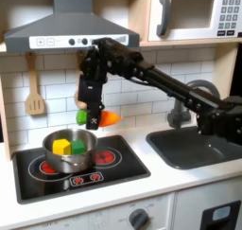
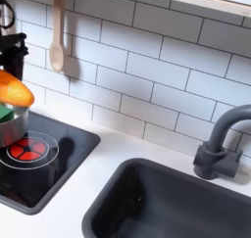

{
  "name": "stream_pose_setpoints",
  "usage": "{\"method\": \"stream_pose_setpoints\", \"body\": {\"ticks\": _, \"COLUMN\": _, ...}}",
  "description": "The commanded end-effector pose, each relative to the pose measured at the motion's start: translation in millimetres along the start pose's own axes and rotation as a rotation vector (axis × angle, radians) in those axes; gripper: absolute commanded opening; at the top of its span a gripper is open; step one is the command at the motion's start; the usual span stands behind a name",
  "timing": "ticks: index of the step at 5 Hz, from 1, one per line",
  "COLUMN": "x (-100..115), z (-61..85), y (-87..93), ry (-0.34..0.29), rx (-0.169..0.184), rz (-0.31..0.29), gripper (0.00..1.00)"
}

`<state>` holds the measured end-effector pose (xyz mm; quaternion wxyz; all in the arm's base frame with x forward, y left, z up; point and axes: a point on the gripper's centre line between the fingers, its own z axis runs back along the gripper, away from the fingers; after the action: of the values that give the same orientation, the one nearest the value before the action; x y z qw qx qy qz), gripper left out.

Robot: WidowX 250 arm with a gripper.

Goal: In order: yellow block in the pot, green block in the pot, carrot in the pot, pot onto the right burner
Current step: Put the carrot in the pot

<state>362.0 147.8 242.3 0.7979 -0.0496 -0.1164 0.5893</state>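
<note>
First exterior view has the pot [image 1: 69, 150] on the cooktop's [image 1: 113, 177] left burner holding the yellow block [image 1: 60, 146] and green block [image 1: 77, 148], while above it the pincer [image 1: 95, 117] is clamped on the carrot [image 1: 109, 117].

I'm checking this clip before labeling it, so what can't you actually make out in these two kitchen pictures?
- The tool in the first exterior view: its fingertips are too small and blurred to show exactly where they grip the carrot.
- The pot in the second exterior view: cut off by the second exterior view's left edge, contents only partly seen.
- The pot's burner, first exterior view: covered by the pot.
</note>
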Motion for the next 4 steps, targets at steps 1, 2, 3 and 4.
{"method": "stream_pose_setpoints", "body": {"ticks": 1, "x": 14.2, "z": -5.9, "y": -8.4, "ry": 0.006, "rx": -0.003, "rz": 0.056, "gripper": 0.00}}
{"method": "stream_pose_setpoints", "body": {"ticks": 2, "x": 23.1, "z": -20.3, "y": -7.5, "ry": 0.003, "rx": 0.025, "rz": 0.082, "gripper": 0.00}}
{"method": "stream_pose_setpoints", "body": {"ticks": 3, "x": 29.2, "z": -30.0, "y": -9.7, "ry": 0.000, "rx": 0.041, "rz": 0.094, "gripper": 0.00}}
{"method": "stream_pose_setpoints", "body": {"ticks": 4, "x": 36.0, "z": -34.4, "y": -6.3, "ry": 0.003, "rx": 0.046, "rz": 0.111, "gripper": 0.00}}
